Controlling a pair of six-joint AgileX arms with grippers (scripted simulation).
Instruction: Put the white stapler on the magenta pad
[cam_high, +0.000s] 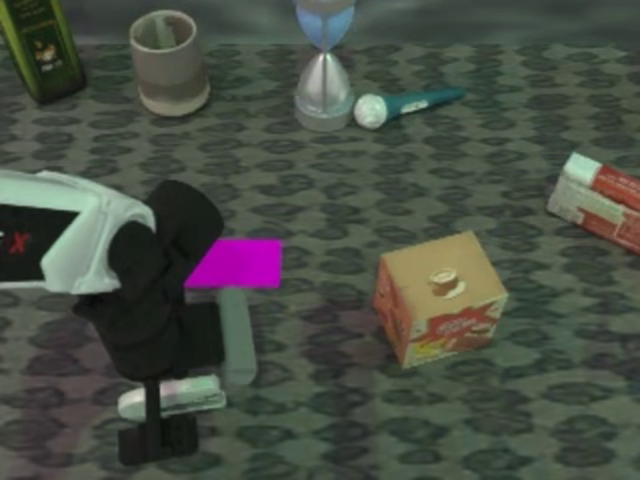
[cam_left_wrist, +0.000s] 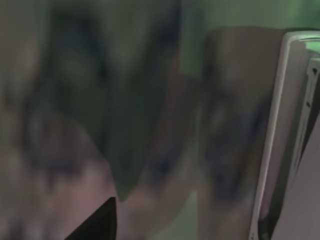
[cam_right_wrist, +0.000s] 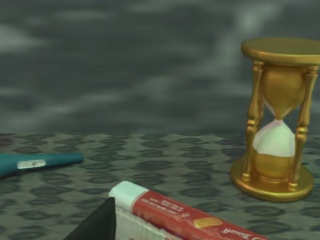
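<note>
The left gripper (cam_high: 165, 400) was low over the near left part of the table, with its dark fingers (cam_high: 150, 405) on either side of the white stapler (cam_high: 190, 397). The fingers looked open around the stapler, not yet squeezing it across its short way. I could not tell if the stapler sat on the table or was lifted just off it. In the left wrist view the stapler (cam_left_wrist: 285, 140) showed as a long pale shape close to the camera.

The stapler's long side ran left to right in the top view. The magenta pad (cam_high: 243, 264) lay flat on the table, farther back and a little to the right of the stapler. The left arm covered the pad's left edge. The pad and the stapler were near each other but not touching.

So I judged the coming move would be short: carry the stapler away from the near edge and a bit to the right, then set it down on the pad.

The left arm was by far the nearer one. The right arm did not show in the top view. Its wrist camera looked at a red-and-white box (cam_right_wrist: 180, 217) and a gold hourglass (cam_right_wrist: 280, 120), so it seemed parked far on the right.
</note>
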